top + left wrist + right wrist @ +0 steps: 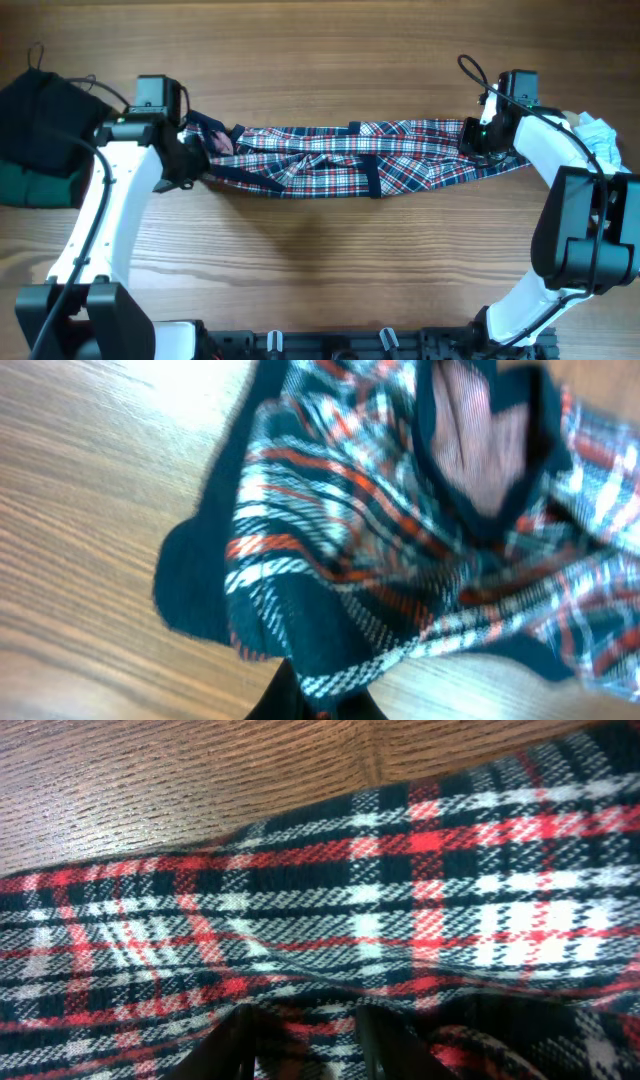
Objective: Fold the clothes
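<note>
Lying loose across the wooden table, the plaid shirt; left jaws pinching one end, right jaws part open over the other

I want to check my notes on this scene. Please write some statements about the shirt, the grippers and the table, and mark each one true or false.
1. The plaid shirt lies loose between the left gripper and the right gripper. True.
2. The shirt is green and yellow. False: it is red, navy and white.
3. A pile of dark clothes lies beside the left arm. True.
4. The shirt is already folded into a neat square. False: it is a long, bunched strip.
5. The table is white plastic. False: it shows brown wood grain.
</note>
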Motion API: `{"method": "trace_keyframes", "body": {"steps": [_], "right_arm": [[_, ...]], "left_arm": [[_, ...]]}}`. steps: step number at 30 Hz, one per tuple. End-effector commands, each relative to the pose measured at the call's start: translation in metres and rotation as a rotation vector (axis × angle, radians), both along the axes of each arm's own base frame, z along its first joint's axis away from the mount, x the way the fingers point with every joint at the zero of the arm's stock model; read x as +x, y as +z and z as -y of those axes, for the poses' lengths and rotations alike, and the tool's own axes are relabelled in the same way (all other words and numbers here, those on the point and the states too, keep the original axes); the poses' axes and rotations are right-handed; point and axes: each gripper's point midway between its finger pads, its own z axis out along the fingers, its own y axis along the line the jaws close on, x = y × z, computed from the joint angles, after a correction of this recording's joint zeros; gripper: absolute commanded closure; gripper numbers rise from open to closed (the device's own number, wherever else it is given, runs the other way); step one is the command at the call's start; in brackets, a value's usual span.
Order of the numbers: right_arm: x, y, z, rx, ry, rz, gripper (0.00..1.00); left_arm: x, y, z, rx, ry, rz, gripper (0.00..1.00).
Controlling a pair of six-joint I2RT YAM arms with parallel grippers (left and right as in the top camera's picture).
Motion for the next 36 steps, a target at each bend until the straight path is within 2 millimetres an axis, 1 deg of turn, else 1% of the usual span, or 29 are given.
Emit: {"method": "trace_keyframes", "body": {"steps": [1,3,4,5,9,12,15,17,18,19,20,21,22,23,26,27,29,30,32,34,36], "right_arm": [[-0.034,-0.048,0.009,-0.019,-0.023,-0.149,0.64],[-0.035,-0.048,0.009,-0.018,-0.023,-0.151,0.64],[-0.035,-0.048,0.009,-0.018,-0.023,-0.152,0.64],[-0.035,-0.048,0.009,-0.018,-0.023,-0.152,0.64],[-0.035,-0.048,0.009,-0.018,-0.023,-0.152,0.64],[-0.035,-0.048,0.009,-0.018,-0.023,-0.153,0.64],[-0.035,-0.048,0.009,-0.018,-0.023,-0.153,0.64],[-0.035,-0.048,0.009,-0.018,-0.023,-0.153,0.64],[-0.035,-0.048,0.009,-0.018,-0.023,-0.153,0.64],[-0.035,-0.048,0.009,-0.015,-0.022,-0.152,0.64],[-0.035,-0.048,0.009,-0.015,-0.023,-0.152,0.64],[-0.035,-0.048,0.009,-0.015,-0.022,-0.152,0.64],[-0.035,-0.048,0.009,-0.015,-0.023,-0.152,0.64],[-0.035,-0.048,0.009,-0.015,-0.022,-0.152,0.64],[-0.035,-0.048,0.009,-0.015,-0.022,-0.152,0.64],[-0.035,-0.048,0.009,-0.015,-0.023,-0.153,0.64],[-0.035,-0.048,0.009,-0.015,-0.022,-0.153,0.64],[-0.035,-0.048,0.009,-0.015,-0.023,-0.153,0.63],[-0.035,-0.048,0.009,-0.015,-0.022,-0.152,0.63],[-0.035,-0.048,0.009,-0.014,-0.023,-0.152,0.63],[-0.036,-0.048,0.009,-0.014,-0.022,-0.155,0.63]], "left_arm": [[0.02,0.015,-0.019,-0.011,0.114,0.112,0.96],[0.029,0.015,-0.02,-0.015,0.115,0.144,0.96],[0.032,0.012,-0.016,-0.032,0.108,0.144,0.96],[0.033,0.006,-0.013,-0.048,0.104,0.127,0.96],[0.029,-0.033,-0.013,-0.052,0.107,0.003,0.96],[0.024,-0.054,-0.012,-0.052,0.108,-0.073,0.96],[0.022,-0.073,-0.014,-0.04,0.111,-0.125,0.96],[0.023,-0.079,-0.019,-0.013,0.114,-0.134,0.96],[0.024,-0.081,-0.022,0.003,0.116,-0.133,0.92],[0.026,-0.081,-0.024,0.012,0.118,-0.124,0.88],[0.03,-0.08,-0.024,0.011,0.118,-0.108,0.82],[0.034,-0.08,-0.024,0.012,0.118,-0.09,0.64],[0.039,-0.079,-0.024,0.011,0.118,-0.071,0.55],[0.042,-0.079,-0.025,0.012,0.118,-0.06,0.53],[0.053,-0.068,-0.025,0.012,0.115,-0.019,0.53],[0.061,-0.056,-0.026,0.013,0.115,0.015,0.53],[0.065,-0.045,-0.026,0.013,0.115,0.048,0.51],[0.065,-0.04,-0.026,0.014,0.115,0.062,0.48],[0.069,-0.036,-0.029,0.028,0.119,0.085,0.42],[0.077,-0.033,-0.029,0.028,0.119,0.121,0.39],[0.09,-0.029,-0.03,0.028,0.12,0.177,0.37]]}}
